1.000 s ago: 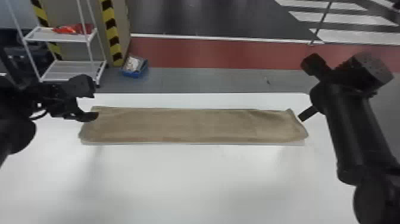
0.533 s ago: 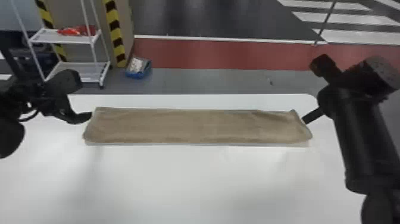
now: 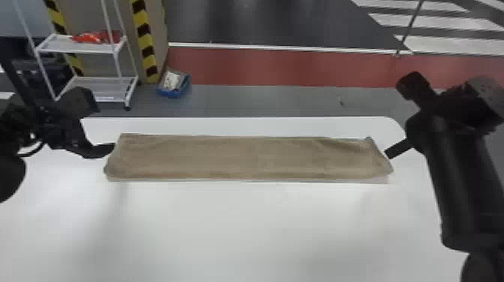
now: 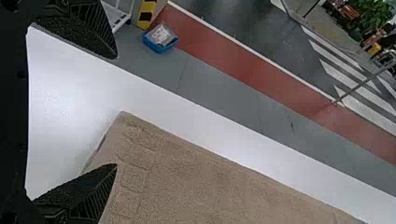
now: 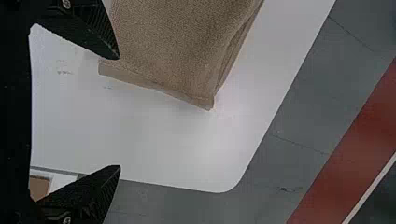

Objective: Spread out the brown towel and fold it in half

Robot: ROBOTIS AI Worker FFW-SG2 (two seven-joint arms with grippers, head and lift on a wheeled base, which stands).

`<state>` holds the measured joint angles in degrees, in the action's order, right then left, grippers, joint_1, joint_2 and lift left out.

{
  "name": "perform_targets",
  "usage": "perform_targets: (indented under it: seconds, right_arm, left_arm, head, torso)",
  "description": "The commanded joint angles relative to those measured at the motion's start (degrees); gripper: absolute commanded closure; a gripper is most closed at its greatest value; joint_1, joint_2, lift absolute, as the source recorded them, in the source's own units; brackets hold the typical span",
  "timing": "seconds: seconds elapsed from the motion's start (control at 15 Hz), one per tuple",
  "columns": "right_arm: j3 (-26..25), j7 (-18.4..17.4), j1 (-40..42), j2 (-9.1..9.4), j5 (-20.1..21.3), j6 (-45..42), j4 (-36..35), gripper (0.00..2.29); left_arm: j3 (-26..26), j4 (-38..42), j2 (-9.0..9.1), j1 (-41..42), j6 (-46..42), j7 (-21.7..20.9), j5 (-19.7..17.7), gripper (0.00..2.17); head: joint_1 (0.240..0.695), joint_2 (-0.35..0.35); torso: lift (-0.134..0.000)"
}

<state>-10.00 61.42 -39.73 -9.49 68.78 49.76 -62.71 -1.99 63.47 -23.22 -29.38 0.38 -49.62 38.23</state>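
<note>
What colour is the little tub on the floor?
The tub is blue; it shows best in the left wrist view.

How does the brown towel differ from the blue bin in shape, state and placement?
The brown towel is a long, low strip of folded cloth, while the blue bin is short and compact.
The towel has soft, slightly uneven edges; the bin has raised sides and holds something pale.
The towel lies on the white table, whereas the bin sits on the grey floor beyond it.
Both rest unheld.
</note>
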Motion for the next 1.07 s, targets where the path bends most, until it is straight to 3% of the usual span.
perform_targets:
  seconds: [0.0,1.0]
  right_arm:
    - [-0.02,0.01,0.0,-0.09,-0.4,0.3,-0.22,0.05]
    - [-0.28,0.45,0.71,-0.01,-1.45,2.58,-1.63,0.05]
  left_arm:
    - [0.14,0.42,-0.24,0.37,0.28,-0.3,0.0,0.07]
    - [1.38,1.92,-0.6,1.6,0.46,-1.88,0.0,0.08]
  head:
    - [0.67,-0.087]
    - [0.678,-0.079]
  torso:
    - [-0.123]
    - [-0.123]
